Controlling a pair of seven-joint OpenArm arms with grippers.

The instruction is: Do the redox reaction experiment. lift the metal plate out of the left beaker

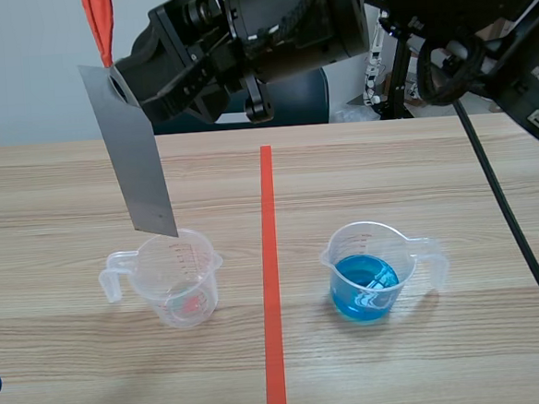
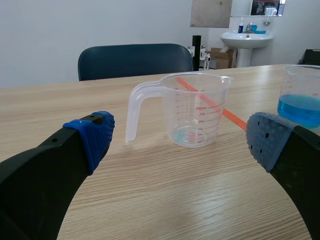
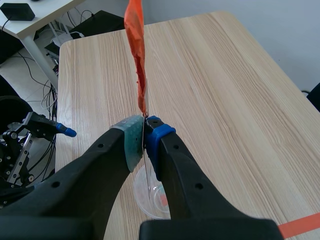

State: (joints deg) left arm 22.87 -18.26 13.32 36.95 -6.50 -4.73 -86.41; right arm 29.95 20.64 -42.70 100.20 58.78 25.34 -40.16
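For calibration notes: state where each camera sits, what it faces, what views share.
Scene view: between the arms, facing across the table; right gripper holds the metal plate above the left beaker.
Left wrist view: low, facing that beaker; open left gripper frames it.
Right wrist view: high, looking down past the shut right gripper.
All three show the left beaker.

The metal plate (image 1: 137, 156) hangs over left beaker (image 1: 178, 282), leaving its mouth open.

A light wooden table (image 1: 415, 164) fills the scene. At its far side a dark blue chair (image 2: 135, 60) stands before a plain white wall (image 2: 50, 35). Farther right are a white washbasin (image 2: 247, 37) and a cardboard box (image 2: 219, 54). Past one end of the table stands a white desk (image 3: 37, 17), with black cables (image 3: 35, 80) on the floor.
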